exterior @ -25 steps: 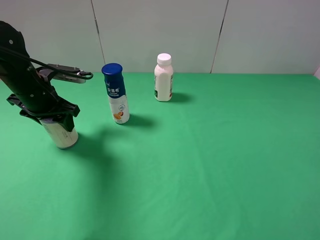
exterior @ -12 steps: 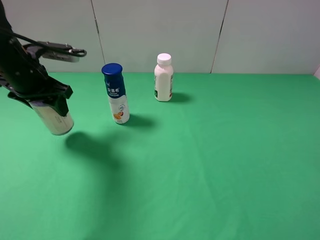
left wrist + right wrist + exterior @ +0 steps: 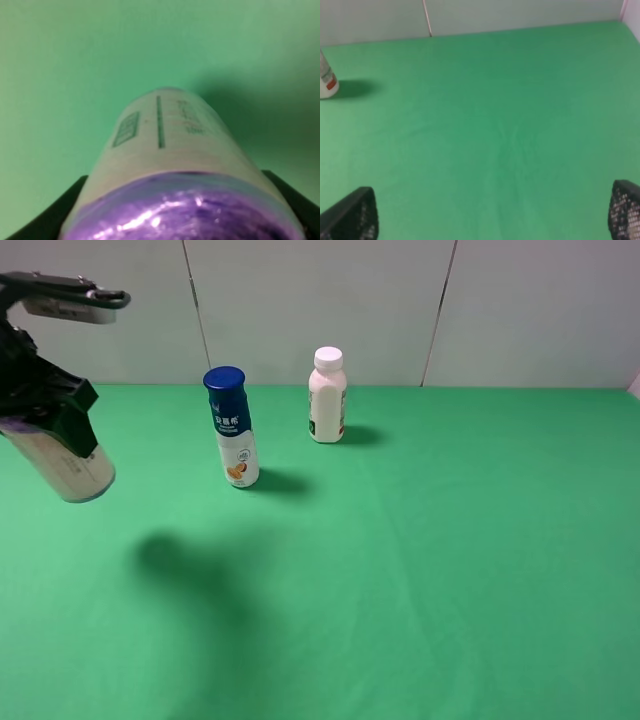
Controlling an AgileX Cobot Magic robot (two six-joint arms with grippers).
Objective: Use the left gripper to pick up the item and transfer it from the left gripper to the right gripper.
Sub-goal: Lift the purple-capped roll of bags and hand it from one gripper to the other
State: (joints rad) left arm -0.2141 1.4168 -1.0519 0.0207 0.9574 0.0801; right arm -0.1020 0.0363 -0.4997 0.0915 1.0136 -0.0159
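Observation:
The item (image 3: pixel 68 465), a cream roll with purple ends, hangs tilted in the air at the far left of the exterior view, well above the green table. My left gripper (image 3: pixel 52 410) is shut on its upper part. The left wrist view shows the item (image 3: pixel 172 150) up close, with its crinkly purple end nearest and a black finger (image 3: pixel 55 215) on either side. My right gripper (image 3: pixel 492 220) is out of the exterior view. In the right wrist view its two fingertips (image 3: pixel 350 215) stand wide apart and empty over bare table.
A blue-capped white bottle (image 3: pixel 232 428) stands upright right of the item. A white-capped white bottle (image 3: pixel 327 396) stands further back near the wall and shows at the edge of the right wrist view (image 3: pixel 326 80). The green table (image 3: pixel 450 540) ends at a grey wall.
My left gripper has lifted the item off the table, up and to the left. Its shadow on the cloth has spread and come apart from it. The bottles have not moved.

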